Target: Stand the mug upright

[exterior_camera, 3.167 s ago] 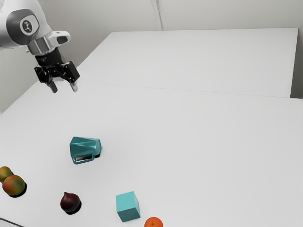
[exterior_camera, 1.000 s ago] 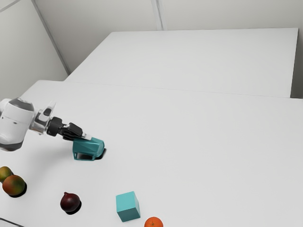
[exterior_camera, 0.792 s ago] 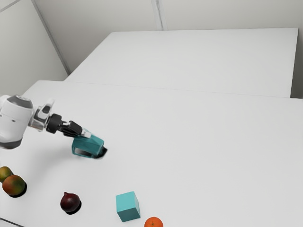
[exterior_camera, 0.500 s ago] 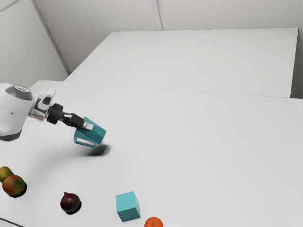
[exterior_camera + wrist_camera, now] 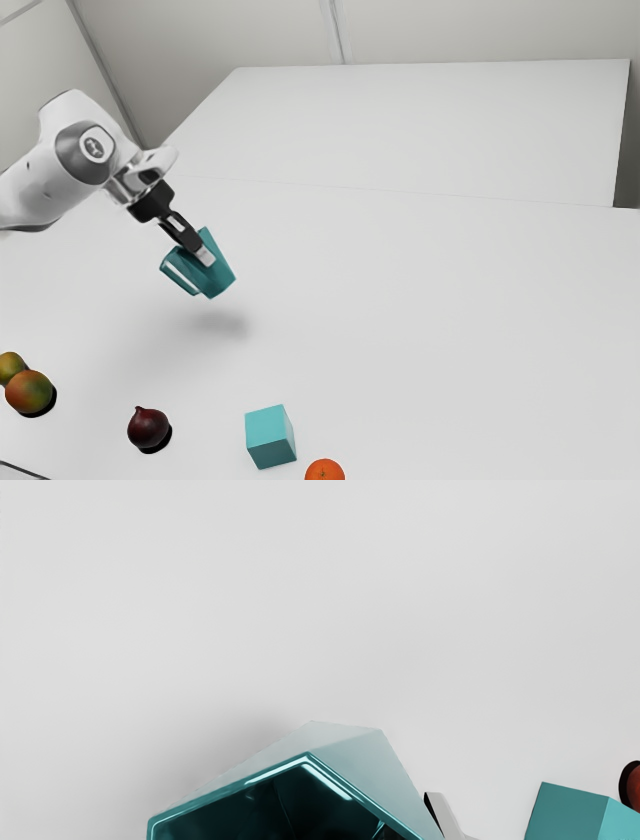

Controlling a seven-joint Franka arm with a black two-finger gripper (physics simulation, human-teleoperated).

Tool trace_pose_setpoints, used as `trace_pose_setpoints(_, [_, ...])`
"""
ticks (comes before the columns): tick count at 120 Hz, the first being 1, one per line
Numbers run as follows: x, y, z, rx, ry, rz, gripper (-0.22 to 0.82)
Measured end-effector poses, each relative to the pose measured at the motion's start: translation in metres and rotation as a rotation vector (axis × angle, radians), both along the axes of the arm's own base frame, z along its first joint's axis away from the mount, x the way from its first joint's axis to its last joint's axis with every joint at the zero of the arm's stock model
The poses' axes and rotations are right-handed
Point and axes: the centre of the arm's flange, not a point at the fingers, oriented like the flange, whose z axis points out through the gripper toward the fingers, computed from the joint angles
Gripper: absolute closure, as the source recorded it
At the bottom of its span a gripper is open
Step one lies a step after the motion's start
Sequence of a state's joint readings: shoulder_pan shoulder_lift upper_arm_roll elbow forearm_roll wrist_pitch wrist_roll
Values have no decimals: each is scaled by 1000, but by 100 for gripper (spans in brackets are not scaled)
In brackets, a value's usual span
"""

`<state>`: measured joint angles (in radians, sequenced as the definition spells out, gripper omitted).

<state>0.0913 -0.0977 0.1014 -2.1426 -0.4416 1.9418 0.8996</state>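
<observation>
One arm (image 5: pixel 50 185) reaches in from the exterior view's left, its black two-finger gripper (image 5: pixel 205 257) angled down toward the exterior view's right. Both fingers are clamped on the teal mug (image 5: pixel 217 274), held tilted in the air above the white table (image 5: pixel 420 320), with its shadow (image 5: pixel 220 324) apart below. The mug's open mouth faces back toward the wrist camera.

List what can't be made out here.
Inner bottom of the mug: wrist view, shadow and bottom edge.
Far fingertip of the gripper: exterior view, behind the mug.
Underside of the orange fruit: exterior view, bottom edge.
Outer side of the small green fruit: exterior view, left edge.
</observation>
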Motion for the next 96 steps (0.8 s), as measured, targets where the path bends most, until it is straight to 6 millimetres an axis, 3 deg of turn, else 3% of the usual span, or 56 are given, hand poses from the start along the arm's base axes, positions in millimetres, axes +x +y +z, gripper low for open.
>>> trace_pose_setpoints(21, [-1, -23, 12, 165, 25, 25, 79])
trace_pose_setpoints(40, [-4, -42, 10, 276, 37, 78, 79])
trace_pose_setpoints(69, [-14, -57, -21, 376, 31, 204, 79])
trace_pose_setpoints(96, [-11, -71, -35, 422, -34, 303, 78])
